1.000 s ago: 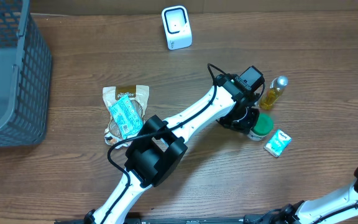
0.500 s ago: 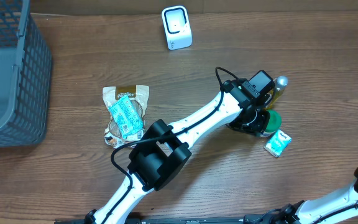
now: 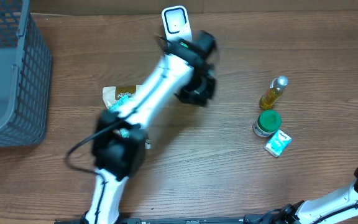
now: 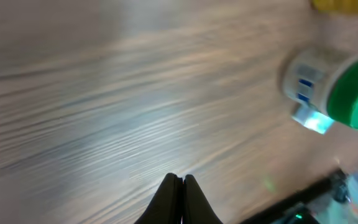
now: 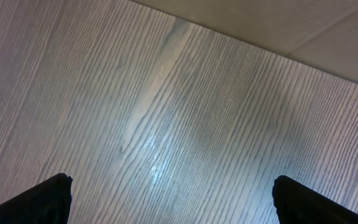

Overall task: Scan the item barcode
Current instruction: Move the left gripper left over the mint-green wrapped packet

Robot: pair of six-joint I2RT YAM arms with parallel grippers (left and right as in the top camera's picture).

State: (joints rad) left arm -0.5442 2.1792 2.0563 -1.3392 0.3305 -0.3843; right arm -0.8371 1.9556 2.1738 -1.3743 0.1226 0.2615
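Overhead straight down, wrist views near table

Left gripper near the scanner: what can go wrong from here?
1. The left gripper is shut on nothing, while the green-lidded jar stands on the table by the bottle: likely nothing to scan.
2. The left arm is motion-blurred right beside the scanner; at that speed it could knock it over.
3. The same arm crosses over the snack packet and might snag it.
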